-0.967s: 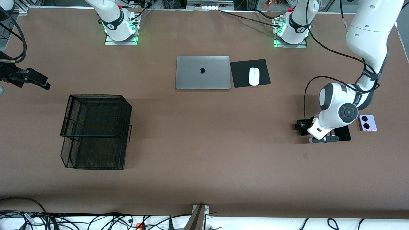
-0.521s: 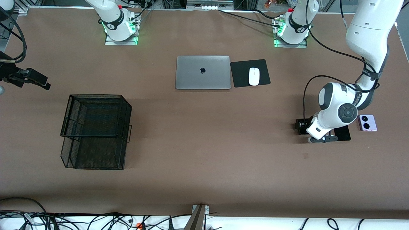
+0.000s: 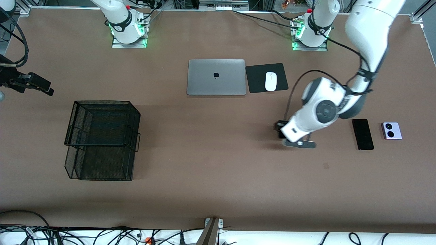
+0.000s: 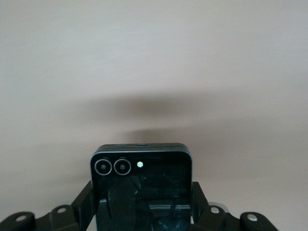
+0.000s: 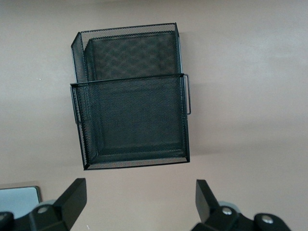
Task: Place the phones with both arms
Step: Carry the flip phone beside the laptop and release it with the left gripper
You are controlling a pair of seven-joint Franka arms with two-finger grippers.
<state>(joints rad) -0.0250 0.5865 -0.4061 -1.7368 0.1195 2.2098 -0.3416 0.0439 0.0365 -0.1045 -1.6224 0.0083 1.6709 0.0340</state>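
there are three phones: the left gripper (image 3: 283, 133) is pinched tight on one small square black flip phone (image 4: 142, 180) up in the air over the bare brown table (image 3: 218, 177), while one long thin black slab phone (image 3: 362, 134) and one small lilac flip phone with two black lenses (image 3: 391, 130) lie side by side at the left arm's end. the right gripper (image 5: 139, 195) waits with its two fingers spread wide over the one black wire mesh basket (image 5: 130, 94). there is also one silver laptop (image 3: 216, 77) and one white computer mouse (image 3: 270, 81).

Left tool (image 4: 144, 204) grips black flip phone (image 4: 142, 180) above table (image 4: 154, 57).
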